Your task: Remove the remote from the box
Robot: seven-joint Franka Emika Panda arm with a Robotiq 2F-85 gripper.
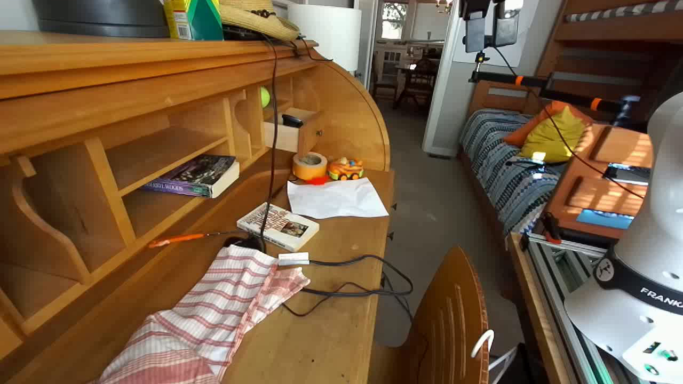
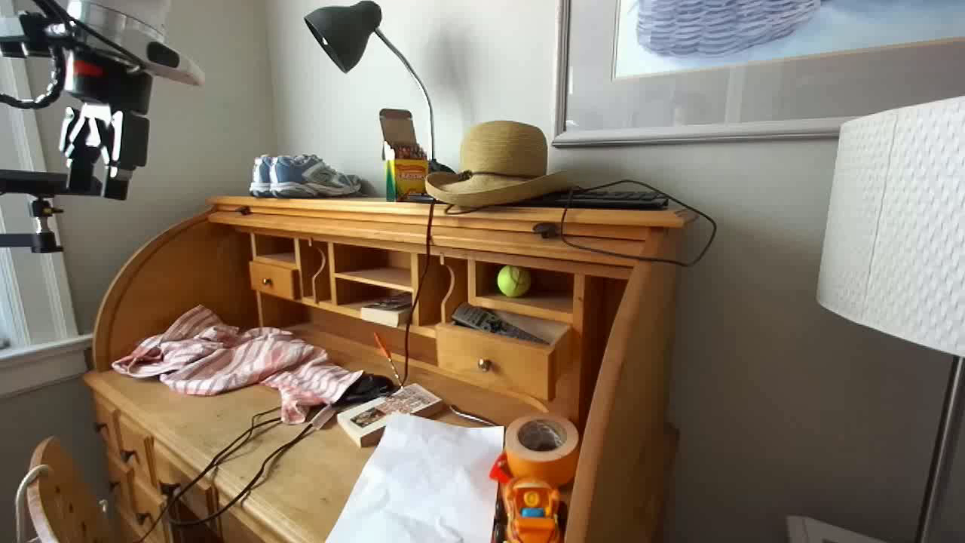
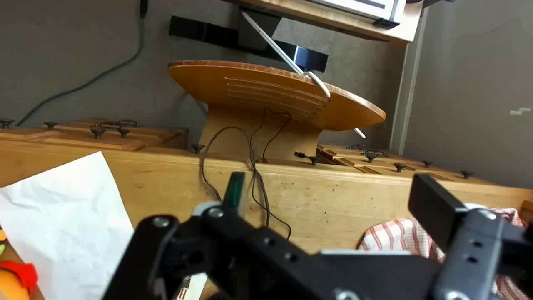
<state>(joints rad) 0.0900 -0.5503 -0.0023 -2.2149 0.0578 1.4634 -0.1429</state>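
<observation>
The remote (image 2: 490, 323) is dark with many buttons. It lies in the box, a pulled-out pale wooden drawer (image 2: 501, 369) under the desk's right cubbyhole, with its upper surface showing above the rim. In an exterior view the remote (image 1: 292, 121) shows as a dark end over the drawer's pale side (image 1: 281, 137). My gripper (image 2: 98, 185) hangs high at the upper left, well away from the drawer. In the wrist view my gripper (image 3: 329, 196) has its fingers wide apart with nothing between them. The remote and drawer are out of the wrist view.
A black cord (image 2: 422, 294) hangs before the cubbyholes, left of the drawer. An orange tape roll (image 2: 541, 449), toy car (image 2: 531, 509), paper (image 2: 422, 483) and white book (image 2: 388, 413) lie below. A striped cloth (image 2: 241, 358), cables and a chair (image 1: 453, 320) stand nearer.
</observation>
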